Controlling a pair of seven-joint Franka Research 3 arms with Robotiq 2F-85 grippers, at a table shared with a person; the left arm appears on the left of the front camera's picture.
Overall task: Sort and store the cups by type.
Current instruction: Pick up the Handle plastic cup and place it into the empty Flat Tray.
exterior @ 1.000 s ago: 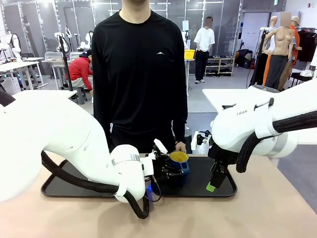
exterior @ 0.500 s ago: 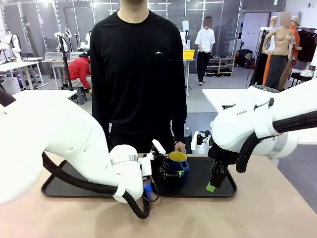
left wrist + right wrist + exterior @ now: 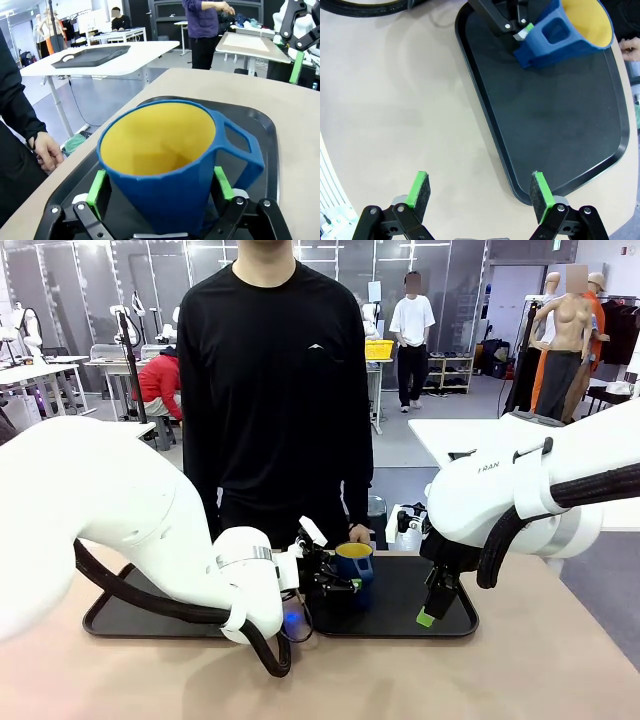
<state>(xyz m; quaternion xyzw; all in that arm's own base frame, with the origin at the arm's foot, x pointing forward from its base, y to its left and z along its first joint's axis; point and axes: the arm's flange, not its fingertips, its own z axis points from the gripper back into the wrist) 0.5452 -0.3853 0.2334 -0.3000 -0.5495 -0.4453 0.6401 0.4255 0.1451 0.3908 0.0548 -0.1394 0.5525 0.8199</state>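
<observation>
1. Your left gripper (image 3: pixel 160 192) is open around the blue mug (image 3: pixel 172 160) low down, a green pad on each side; the mug stands on the black tray (image 3: pixel 400 618), with its handle to one side.
2. Your right gripper (image 3: pixel 480 192) is spread wide and holds nothing; it hovers over the tray's edge and the table (image 3: pixel 385 125).
3. The mug could slip or tip more, because its sides slope and the pads surround only the narrow bottom; go slowly.
4. The person's hand (image 3: pixel 47 150) rests just beside the tray; a quick swing that way could bump it.
5. Since a second ago, the mug has moved a little to the left; your right arm has stayed put.
</observation>
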